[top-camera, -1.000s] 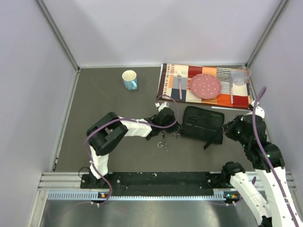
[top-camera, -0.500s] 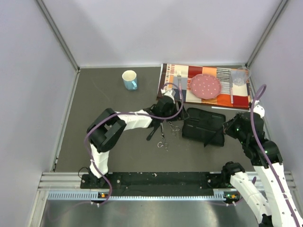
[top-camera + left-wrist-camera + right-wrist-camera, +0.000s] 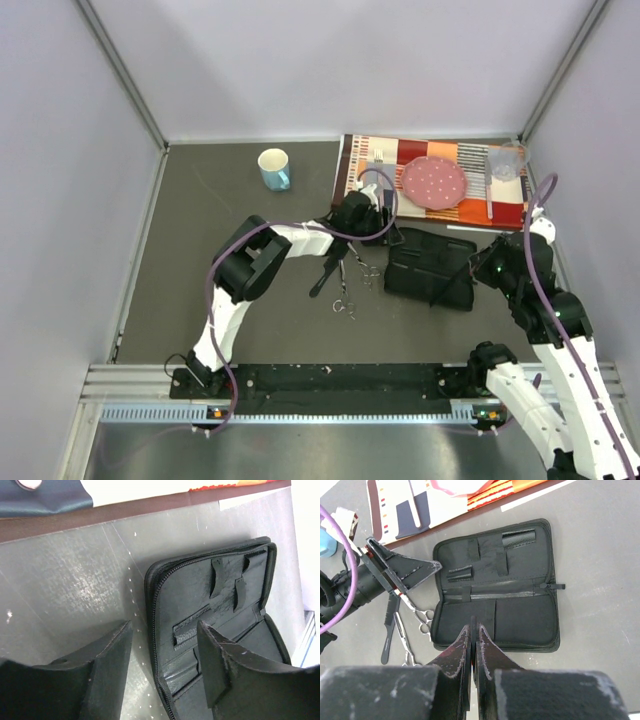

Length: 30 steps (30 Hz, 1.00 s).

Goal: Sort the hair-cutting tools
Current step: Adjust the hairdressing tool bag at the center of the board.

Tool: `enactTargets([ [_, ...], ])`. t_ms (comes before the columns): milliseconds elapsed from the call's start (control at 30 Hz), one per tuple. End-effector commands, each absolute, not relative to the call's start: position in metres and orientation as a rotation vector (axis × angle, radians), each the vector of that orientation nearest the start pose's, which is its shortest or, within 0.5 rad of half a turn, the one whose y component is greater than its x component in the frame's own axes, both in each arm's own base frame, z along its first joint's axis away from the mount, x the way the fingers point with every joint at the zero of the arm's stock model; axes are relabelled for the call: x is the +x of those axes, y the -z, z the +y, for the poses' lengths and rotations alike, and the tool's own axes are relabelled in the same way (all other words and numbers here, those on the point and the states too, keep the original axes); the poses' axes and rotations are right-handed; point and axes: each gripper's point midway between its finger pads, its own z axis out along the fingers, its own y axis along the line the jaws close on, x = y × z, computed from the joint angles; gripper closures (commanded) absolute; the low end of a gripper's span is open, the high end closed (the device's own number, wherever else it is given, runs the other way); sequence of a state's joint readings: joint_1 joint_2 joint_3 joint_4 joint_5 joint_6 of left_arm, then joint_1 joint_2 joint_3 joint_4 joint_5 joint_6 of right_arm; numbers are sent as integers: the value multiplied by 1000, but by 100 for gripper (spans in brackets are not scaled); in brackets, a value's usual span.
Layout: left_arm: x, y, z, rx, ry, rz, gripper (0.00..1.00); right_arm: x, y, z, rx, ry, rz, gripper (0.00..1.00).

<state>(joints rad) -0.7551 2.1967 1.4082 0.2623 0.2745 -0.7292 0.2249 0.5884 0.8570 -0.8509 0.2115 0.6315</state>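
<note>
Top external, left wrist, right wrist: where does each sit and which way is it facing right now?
Top external: above, behind the bases, looking down on the table; left arm, right arm show.
Left wrist: low, facing the open case; open left tool shows.
Right wrist: high, looking down on the case; right tool, shut on a thin black comb, shows.
Shared: all see the case.

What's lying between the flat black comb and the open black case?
Two small silver scissors lie on the table between the flat black comb and the open zip case. The right wrist view shows this best.
</note>
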Motion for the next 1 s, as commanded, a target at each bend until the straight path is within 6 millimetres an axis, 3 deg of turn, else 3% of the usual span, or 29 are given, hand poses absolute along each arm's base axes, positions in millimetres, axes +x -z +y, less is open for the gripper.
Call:
enactTargets([
  [0, 363, -47, -461, 275, 1194, 2283, 46, 219, -225, 36, 545, -286, 2040, 100],
  [200, 370, -42, -456, 235, 1184, 2282, 88, 222, -222, 36, 547, -277, 2049, 100],
  [300, 383, -46, -443, 171, 1142, 2252, 100, 225, -220, 36, 547, -271, 2053, 100],
  [533, 421, -69, -399, 53, 1076, 2153, 100, 242, -212, 47, 543, -316, 2056, 100],
  [733, 436, -70, -384, 38, 1081, 2143, 100, 259, -216, 57, 528, -367, 2042, 100],
  [833, 433, -70, -385, 62, 1091, 2145, 87, 266, -220, 60, 524, -384, 2027, 100],
  [867, 431, -73, -386, 76, 1102, 2142, 69, 268, -224, 62, 520, -390, 2020, 100],
  [900, 431, -79, -385, 83, 1102, 2129, 58, 269, -225, 62, 521, -390, 2020, 100],
  [967, 430, -85, -383, 97, 1092, 2125, 44, 272, -233, 64, 516, -406, 2004, 100],
])
